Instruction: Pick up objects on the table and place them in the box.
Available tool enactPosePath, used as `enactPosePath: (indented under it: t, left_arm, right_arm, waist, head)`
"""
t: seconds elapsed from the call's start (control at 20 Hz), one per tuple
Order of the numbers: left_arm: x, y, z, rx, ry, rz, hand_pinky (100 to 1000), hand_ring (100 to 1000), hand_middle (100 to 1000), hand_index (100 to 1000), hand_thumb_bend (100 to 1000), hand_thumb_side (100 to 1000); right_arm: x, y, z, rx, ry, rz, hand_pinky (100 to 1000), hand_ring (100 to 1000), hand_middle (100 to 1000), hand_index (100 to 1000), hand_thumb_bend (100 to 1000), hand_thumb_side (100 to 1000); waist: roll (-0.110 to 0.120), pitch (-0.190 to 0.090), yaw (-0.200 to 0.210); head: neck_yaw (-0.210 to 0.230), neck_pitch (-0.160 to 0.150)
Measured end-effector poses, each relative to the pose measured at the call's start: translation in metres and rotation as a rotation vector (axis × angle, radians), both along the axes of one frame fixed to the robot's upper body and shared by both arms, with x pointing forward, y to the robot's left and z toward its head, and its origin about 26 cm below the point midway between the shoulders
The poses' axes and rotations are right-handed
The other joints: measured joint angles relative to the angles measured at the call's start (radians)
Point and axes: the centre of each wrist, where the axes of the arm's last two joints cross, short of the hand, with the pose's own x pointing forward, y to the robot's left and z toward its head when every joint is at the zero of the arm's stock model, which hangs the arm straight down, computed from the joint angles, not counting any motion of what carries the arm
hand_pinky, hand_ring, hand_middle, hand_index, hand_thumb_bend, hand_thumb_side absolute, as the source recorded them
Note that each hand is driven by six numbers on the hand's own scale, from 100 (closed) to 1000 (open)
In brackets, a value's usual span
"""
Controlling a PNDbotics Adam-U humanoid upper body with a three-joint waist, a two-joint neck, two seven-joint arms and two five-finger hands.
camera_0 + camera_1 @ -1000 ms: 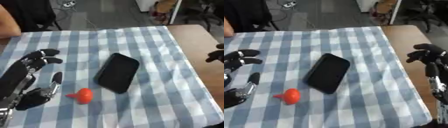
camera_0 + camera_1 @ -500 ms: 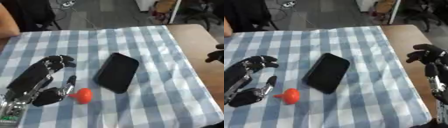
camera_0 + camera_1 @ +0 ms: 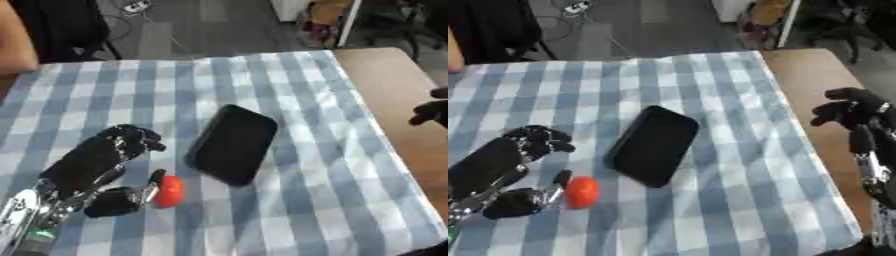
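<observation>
A small orange-red object (image 3: pixel 169 191) lies on the blue-and-white checked cloth (image 3: pixel 306 115) near the front left. My left hand (image 3: pixel 92 162) hangs just left of it, fingers curled over, its thumb (image 3: pixel 153 182) touching the object's left side. A flat black box (image 3: pixel 234 143) lies in the middle of the cloth, just right of the orange-red object. My right hand (image 3: pixel 852 107) hovers over the bare wooden table at the right edge, fingers curled, holding nothing.
Bare wooden tabletop (image 3: pixel 385 85) runs along the right of the cloth. Beyond the far edge are a dark floor with cables (image 3: pixel 136 7) and chair legs. A person's arm (image 3: pixel 16 42) shows at the upper left edge.
My left hand has moved right and forward toward the orange-red object, its fingers curling in and its thumb reaching the object. The right hand has stayed in place.
</observation>
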Motion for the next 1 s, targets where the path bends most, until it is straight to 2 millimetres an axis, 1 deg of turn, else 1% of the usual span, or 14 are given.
enactPosePath:
  t: [0.25, 0.65, 0.95, 1.0]
  left_arm:
    - [0.002, 0.002, -0.006, 0.031, 0.005, 0.002, 890, 782, 753, 831, 376, 882]
    - [0.005, 0.003, -0.012, 0.068, 0.023, -0.007, 891, 782, 752, 831, 384, 889]
    - [0.007, 0.005, -0.019, 0.087, 0.052, -0.011, 889, 782, 758, 832, 365, 909]
    - [0.007, 0.005, -0.02, 0.091, 0.059, -0.01, 888, 782, 757, 834, 351, 907]
  right_arm:
    - [0.0, 0.0, -0.001, 0.0, 0.003, 0.0, 611, 696, 772, 873, 100, 459]
    - [0.0, 0.0, -0.001, 0.0, 0.005, 0.0, 612, 696, 772, 872, 100, 459]
    - [0.0, 0.0, -0.001, 0.0, 0.006, 0.0, 612, 696, 772, 873, 100, 459]
    - [0.0, 0.0, -0.001, 0.0, 0.006, 0.0, 612, 696, 772, 873, 100, 459]
  waist:
    - [0.0, 0.0, 0.0]
    - [0.0, 0.0, 0.0]
    - [0.0, 0.0, -0.001]
    - [0.0, 0.0, -0.002]
  head:
    - [0.0, 0.0]
    - [0.0, 0.0]
    - [0.0, 0.0]
    - [0.0, 0.0]
